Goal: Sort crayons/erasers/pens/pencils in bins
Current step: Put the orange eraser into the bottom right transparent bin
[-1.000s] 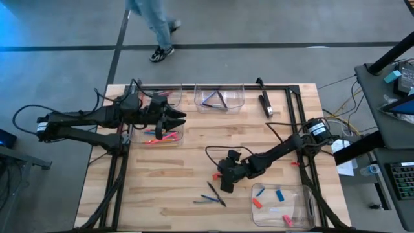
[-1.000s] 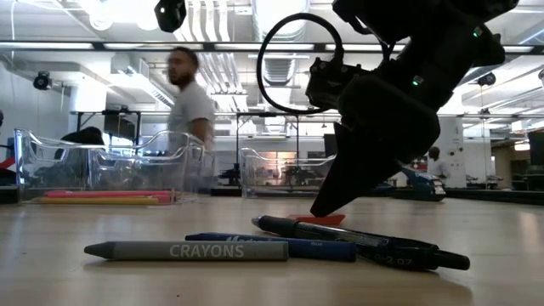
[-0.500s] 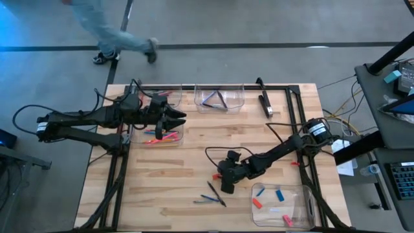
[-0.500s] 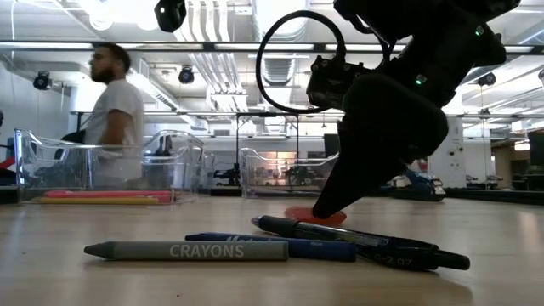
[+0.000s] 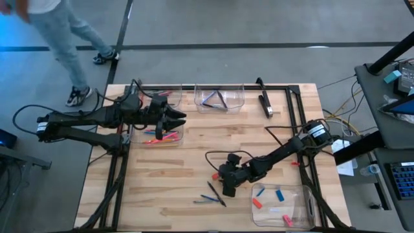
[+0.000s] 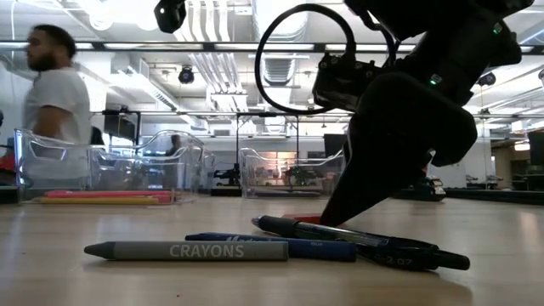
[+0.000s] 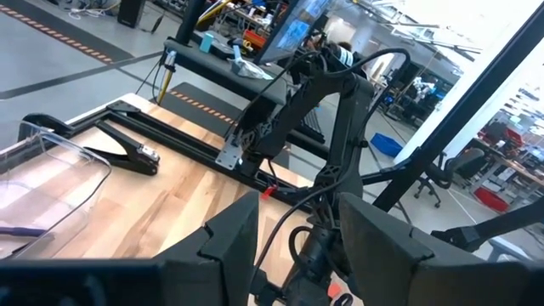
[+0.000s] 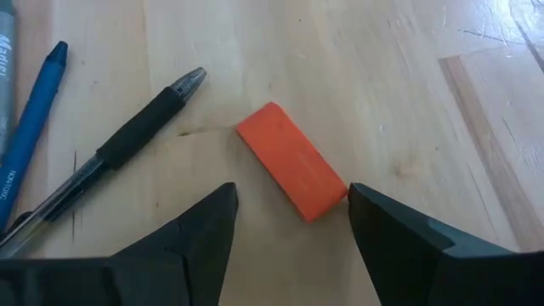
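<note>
My left gripper (image 5: 176, 119) waits, fingers apart, over the far-left clear plastic bin (image 5: 157, 136) of bright sticks. Mid-table, a grey paper-wrapped crayon (image 6: 187, 251), a blue crayon and a slim dark rubber-gripped pen (image 8: 102, 161) lie on the wood-plank table (image 5: 194, 155). My right gripper (image 8: 289, 228) spreads around the red-orange eraser block (image 8: 291, 172), askew; I'd square up before pinching its smooth flat sides.

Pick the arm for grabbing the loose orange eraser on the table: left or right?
Right. The right gripper is open and low, straddling the orange eraser, close to the bin with erasers. The left gripper hovers over the crayon bin at the far side.
</note>
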`<state>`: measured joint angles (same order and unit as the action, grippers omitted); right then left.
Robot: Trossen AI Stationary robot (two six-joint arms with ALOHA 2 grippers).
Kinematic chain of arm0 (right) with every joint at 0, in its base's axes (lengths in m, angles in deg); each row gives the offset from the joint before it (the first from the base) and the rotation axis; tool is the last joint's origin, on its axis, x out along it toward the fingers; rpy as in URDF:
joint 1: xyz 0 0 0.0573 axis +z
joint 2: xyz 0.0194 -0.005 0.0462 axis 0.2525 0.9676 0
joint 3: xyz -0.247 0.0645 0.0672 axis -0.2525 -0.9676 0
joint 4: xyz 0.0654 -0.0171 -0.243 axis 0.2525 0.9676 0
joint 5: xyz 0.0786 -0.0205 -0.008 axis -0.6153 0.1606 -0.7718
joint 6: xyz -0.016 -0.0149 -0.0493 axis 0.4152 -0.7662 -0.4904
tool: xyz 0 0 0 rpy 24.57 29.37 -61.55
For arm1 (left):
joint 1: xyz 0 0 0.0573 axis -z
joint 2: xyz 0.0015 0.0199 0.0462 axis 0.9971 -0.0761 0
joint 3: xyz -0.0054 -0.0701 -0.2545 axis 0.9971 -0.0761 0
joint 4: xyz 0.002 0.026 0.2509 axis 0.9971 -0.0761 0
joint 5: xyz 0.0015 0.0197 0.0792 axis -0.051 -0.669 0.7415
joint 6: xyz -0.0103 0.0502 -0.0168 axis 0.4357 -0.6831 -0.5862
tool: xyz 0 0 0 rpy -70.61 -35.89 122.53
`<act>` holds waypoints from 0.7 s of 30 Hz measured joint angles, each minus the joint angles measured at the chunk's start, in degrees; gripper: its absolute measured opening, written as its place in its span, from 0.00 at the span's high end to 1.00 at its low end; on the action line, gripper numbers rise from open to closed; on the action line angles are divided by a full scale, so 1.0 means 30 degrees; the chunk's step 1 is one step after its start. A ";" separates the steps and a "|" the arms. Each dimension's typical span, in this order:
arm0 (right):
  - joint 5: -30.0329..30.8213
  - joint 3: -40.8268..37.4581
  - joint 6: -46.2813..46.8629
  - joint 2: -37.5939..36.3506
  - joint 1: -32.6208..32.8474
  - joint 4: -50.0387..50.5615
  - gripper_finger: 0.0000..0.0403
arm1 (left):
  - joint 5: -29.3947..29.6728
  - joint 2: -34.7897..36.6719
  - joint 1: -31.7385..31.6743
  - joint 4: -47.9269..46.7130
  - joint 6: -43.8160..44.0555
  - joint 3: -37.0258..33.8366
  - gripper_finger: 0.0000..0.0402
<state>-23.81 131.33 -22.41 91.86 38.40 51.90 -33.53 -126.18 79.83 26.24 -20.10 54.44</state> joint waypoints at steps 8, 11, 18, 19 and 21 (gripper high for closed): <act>-0.0354 -0.0121 -0.0404 -0.1652 -0.0227 0.0077 0.45 | 0.0000 0.0000 0.0102 0.0004 0.0015 -0.0007 0.63; -0.0094 -0.0039 -0.0756 -0.2250 -0.0451 -0.0058 0.45 | -0.0001 0.0000 0.0102 0.0004 0.0015 -0.0007 0.63; 0.0078 -0.0048 -0.0726 -0.1919 -0.0965 -0.0129 0.45 | 0.0000 0.0000 0.0116 0.0004 0.0028 -0.0007 0.63; 0.0096 -0.0048 -0.0723 -0.1773 -0.1005 -0.0172 0.45 | 0.0000 0.0000 0.0117 0.0005 0.0100 -0.0007 0.63; 0.0118 -0.0048 -0.0719 -0.1463 -0.1033 -0.0119 0.45 | 0.0000 0.0000 0.0117 -0.0003 0.0240 -0.0011 0.63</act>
<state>-23.45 131.18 -24.57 87.47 35.30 51.54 -33.53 -126.18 80.18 26.23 -19.38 54.40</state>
